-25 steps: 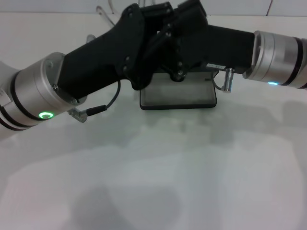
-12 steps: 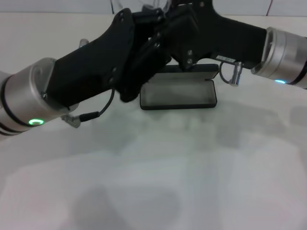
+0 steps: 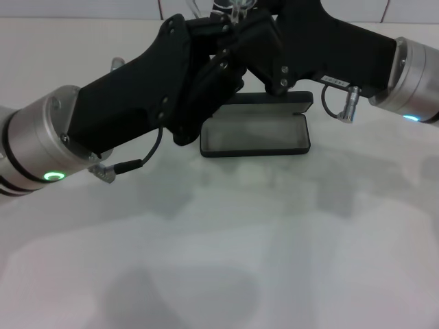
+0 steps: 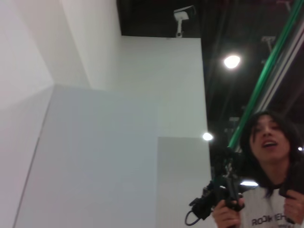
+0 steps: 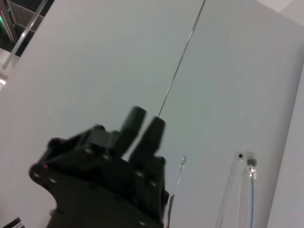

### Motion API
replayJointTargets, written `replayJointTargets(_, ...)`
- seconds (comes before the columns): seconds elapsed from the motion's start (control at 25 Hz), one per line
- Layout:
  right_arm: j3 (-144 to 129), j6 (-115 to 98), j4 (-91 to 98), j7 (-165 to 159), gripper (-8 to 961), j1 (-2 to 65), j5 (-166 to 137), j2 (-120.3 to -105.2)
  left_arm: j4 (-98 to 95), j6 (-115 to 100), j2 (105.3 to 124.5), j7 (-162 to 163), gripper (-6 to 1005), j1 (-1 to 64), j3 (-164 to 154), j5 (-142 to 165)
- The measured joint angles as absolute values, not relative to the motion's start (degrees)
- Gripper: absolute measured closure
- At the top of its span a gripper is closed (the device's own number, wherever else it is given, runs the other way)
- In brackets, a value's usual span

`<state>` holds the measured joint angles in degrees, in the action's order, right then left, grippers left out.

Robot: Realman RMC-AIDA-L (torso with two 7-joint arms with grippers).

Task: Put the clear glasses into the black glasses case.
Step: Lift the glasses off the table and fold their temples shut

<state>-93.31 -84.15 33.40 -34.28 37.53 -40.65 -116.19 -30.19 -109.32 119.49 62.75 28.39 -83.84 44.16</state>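
Glasses held high over the open case

Both grippers, left [image 3: 206,65] and right [image 3: 257,41], meet above the case [image 3: 255,134] on the worktop; glasses [image 3: 230,7] between them, presumably for folding. Left jaws nearly closed; right jaw state unclear.

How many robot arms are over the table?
2. The left arm reaches in from the left, the right arm from the right; they meet above the open black glasses case.

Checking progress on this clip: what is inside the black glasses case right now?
The open black glasses case shows only its grey lining. Its rear and lid are partly hidden by both grippers, which hold the clear glasses above it.
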Motion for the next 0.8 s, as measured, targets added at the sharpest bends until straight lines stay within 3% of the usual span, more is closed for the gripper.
replayJointTargets(0.8,-95.4,-81.7,33.3,-34.2,838,38.1,-41.3,-116.19,-28.6,-105.8,119.71,63.1,930,28.8,-81.3,44.5)
